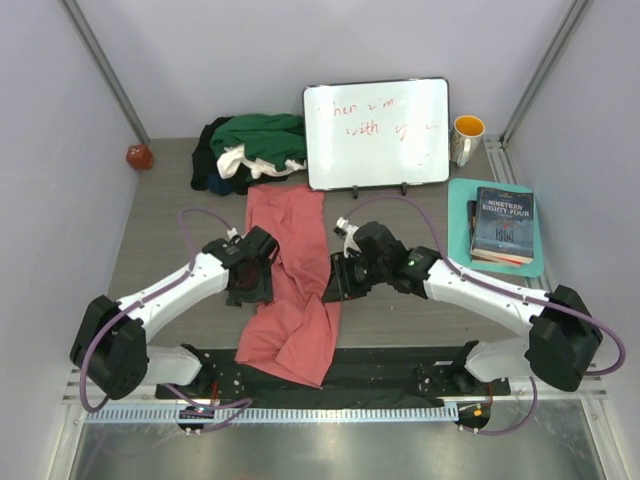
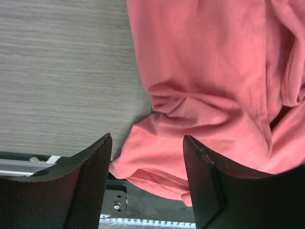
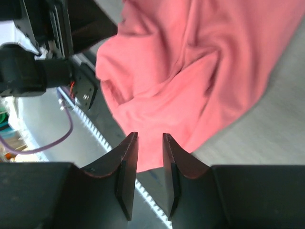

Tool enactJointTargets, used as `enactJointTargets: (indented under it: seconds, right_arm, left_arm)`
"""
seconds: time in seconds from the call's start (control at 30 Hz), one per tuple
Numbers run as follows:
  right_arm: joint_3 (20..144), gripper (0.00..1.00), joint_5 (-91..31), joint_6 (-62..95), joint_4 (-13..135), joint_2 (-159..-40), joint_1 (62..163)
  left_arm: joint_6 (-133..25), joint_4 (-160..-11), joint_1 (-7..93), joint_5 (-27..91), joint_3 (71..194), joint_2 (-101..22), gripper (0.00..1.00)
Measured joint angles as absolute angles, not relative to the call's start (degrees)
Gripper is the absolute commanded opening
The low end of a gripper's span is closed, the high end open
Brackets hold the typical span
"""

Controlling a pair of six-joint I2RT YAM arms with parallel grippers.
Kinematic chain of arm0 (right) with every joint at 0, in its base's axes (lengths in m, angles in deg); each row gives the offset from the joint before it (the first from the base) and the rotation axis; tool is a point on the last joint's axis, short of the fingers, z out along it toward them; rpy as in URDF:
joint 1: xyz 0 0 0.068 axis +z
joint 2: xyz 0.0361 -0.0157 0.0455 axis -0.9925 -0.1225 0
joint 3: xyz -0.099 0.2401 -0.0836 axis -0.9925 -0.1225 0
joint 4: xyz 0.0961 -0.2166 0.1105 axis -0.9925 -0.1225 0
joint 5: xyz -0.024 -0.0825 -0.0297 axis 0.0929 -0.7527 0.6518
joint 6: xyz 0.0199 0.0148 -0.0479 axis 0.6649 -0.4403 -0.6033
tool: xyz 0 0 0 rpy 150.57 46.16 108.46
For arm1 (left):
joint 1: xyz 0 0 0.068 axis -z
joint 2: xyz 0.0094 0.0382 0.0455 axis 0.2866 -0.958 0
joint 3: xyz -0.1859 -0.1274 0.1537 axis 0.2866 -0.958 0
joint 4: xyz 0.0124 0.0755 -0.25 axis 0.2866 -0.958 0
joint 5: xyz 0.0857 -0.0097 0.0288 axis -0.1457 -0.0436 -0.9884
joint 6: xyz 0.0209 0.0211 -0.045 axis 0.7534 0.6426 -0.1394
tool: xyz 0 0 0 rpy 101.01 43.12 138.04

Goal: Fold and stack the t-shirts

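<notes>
The salmon-pink t-shirt (image 1: 290, 290) lies lengthwise down the middle of the table (image 1: 165, 225), its long axis running from the foot of the whiteboard (image 1: 378, 132) towards the arms. Its near end is bunched and spills onto the black base plate (image 1: 390, 378). The left gripper (image 1: 248, 288) hangs just beside the shirt's left edge with its jaws well apart and nothing between them. The right gripper (image 1: 337, 286) sits at the opposite edge, jaws parted by only a narrow gap and also empty. The cloth therefore lies inward of each arm, and neither is clearly the nearer. Any next grasp looks to depend on reaching sideways to the crumpled near half. The dark green, white and black shirts (image 1: 250, 150) sit heaped at the far edge, unfolded.
</notes>
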State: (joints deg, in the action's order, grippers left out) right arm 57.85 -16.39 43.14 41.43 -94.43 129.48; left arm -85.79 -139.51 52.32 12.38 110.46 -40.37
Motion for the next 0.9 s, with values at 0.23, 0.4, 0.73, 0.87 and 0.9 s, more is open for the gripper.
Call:
enactJointTargets:
  seconds: [0.23, 0.4, 0.73, 0.87, 0.9]
  right_arm:
    - [49.0, 0.36, -17.0, 49.6, 44.6, -90.3, 132.1]
    - [45.3, 0.4, -17.9, 52.5, 44.4, -86.9, 132.4]
    - [38.5, 0.43, -18.5, 58.4, 46.5, -83.1, 136.8]
    - [34.6, 0.44, -18.0, 61.3, 49.3, -81.7, 138.4]
    - [33.7, 0.45, -17.9, 61.8, 50.0, -81.4, 138.8]
  left_arm:
    - [-88.9, -139.6, 52.3, 14.8, 106.9, -34.5, 0.64]
    - [-90.8, -139.5, 52.3, 16.6, 104.6, -34.2, 0.65]
    - [-95.6, -138.1, 52.2, 19.1, 98.5, -31.5, 0.7]
    - [-97.8, -137.0, 52.1, 19.8, 94.7, -26.3, 0.71]
    - [-98.2, -136.8, 52.1, 20.0, 93.8, -24.9, 0.71]
